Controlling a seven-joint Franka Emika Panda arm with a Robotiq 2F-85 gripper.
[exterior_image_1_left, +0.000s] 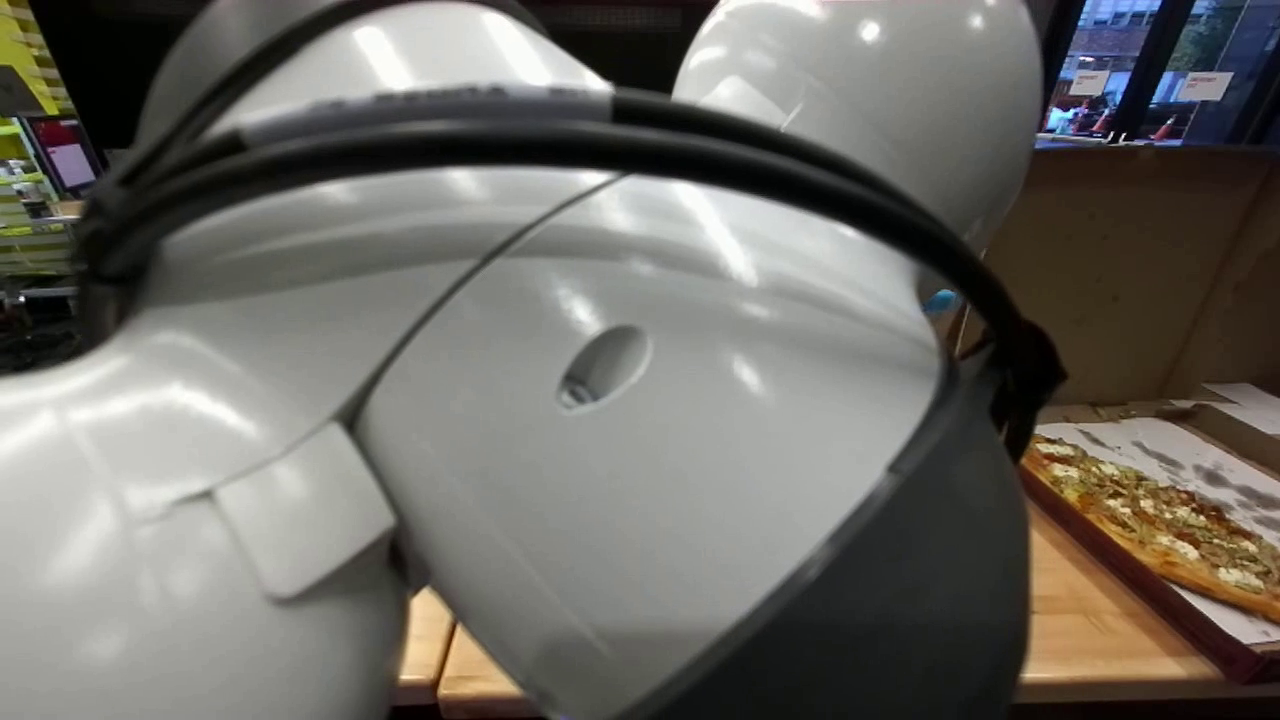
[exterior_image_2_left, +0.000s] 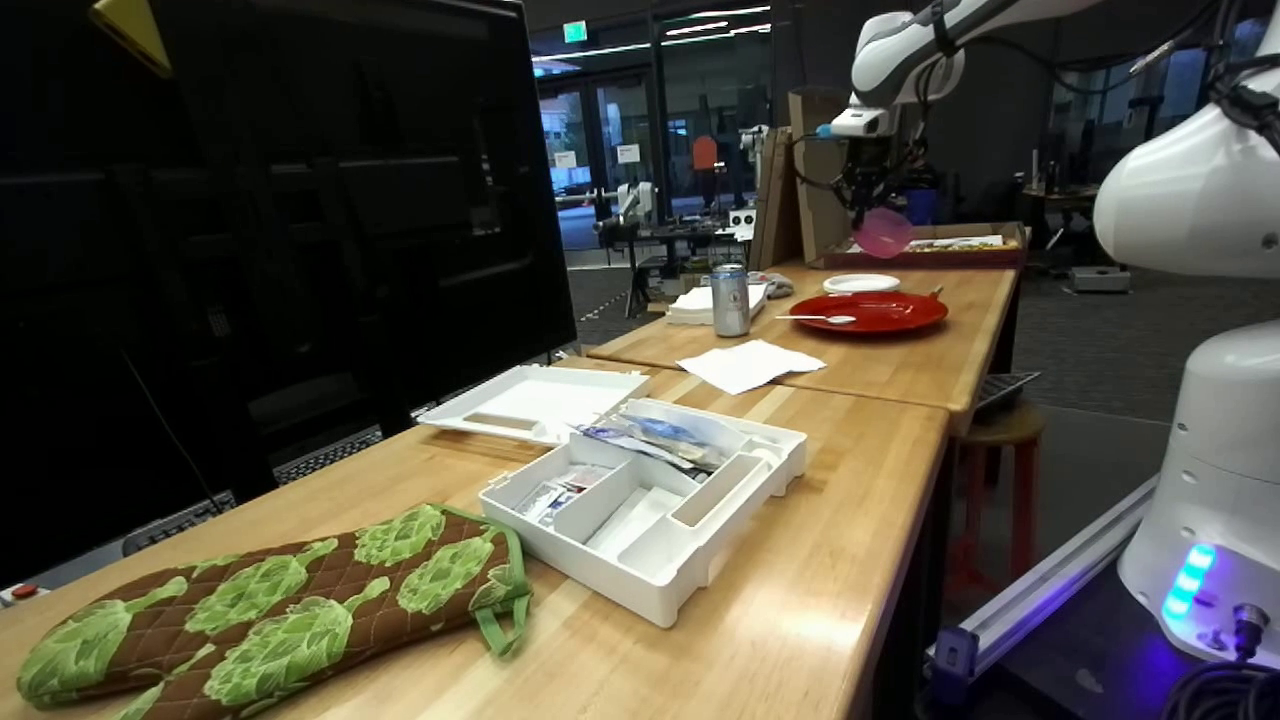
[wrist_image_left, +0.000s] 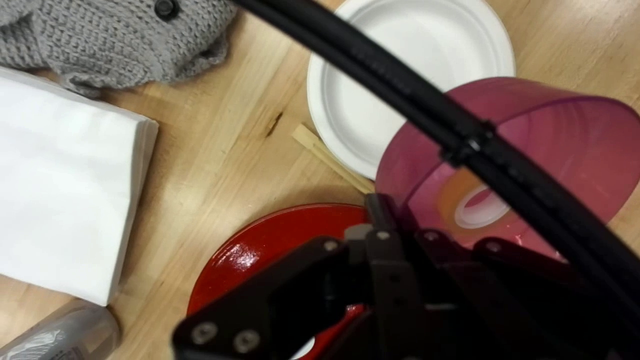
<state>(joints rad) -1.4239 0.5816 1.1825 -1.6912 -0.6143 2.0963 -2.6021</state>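
Observation:
A translucent pink cup (exterior_image_2_left: 884, 233) hangs in the air over the far part of the table, with my gripper (exterior_image_2_left: 862, 205) shut on its wall. In the wrist view the pink cup (wrist_image_left: 575, 145) is tilted, its mouth partly facing the camera; the gripper (wrist_image_left: 392, 212) pinches its near side. An orange and white ring (wrist_image_left: 474, 222), like a tape roll, shows inside it. Below lie a red plate (wrist_image_left: 280, 235) and a white plate (wrist_image_left: 320, 90), with wooden chopsticks (wrist_image_left: 335, 162) between them. A white spoon (exterior_image_2_left: 840, 320) rests on the red plate. A cable covers part of the cup.
Nearby stand a can (exterior_image_2_left: 731, 300), stacked napkins (wrist_image_left: 60, 185) and a grey knitted toy (wrist_image_left: 125, 45). A boxed pizza (exterior_image_1_left: 1160, 510) lies beyond. Nearer are a white divided case (exterior_image_2_left: 640, 580), an oven mitt (exterior_image_2_left: 290, 600) and a large screen (exterior_image_2_left: 300, 200). My arm fills much of an exterior view.

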